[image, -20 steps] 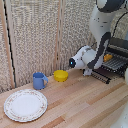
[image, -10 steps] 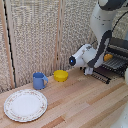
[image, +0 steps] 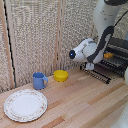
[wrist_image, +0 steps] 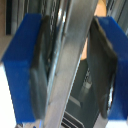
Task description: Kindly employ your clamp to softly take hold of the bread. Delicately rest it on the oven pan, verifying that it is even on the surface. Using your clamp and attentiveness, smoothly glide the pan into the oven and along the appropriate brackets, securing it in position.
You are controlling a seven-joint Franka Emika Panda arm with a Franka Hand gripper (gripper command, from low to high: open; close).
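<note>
Though no legible writing anywhere, tool (wrist_image: 67, 70) w/ blue pads (wrist_image: 27, 65) clamped on oven pan (wrist_image: 72, 60) edge, bread (image: 108, 56) atop.

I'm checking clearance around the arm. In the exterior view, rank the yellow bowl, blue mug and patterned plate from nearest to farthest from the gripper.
Measured from the gripper:
1. Yellow bowl, just toward the exterior view's left.
2. Blue mug, further left.
3. Patterned plate, far left, at the table's front.

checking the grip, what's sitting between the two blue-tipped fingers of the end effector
In the wrist view, a flat metal bar of the oven pan runs through the gap between the end effector's fingers. Behind it, something orange shows, likely the bread.
</note>
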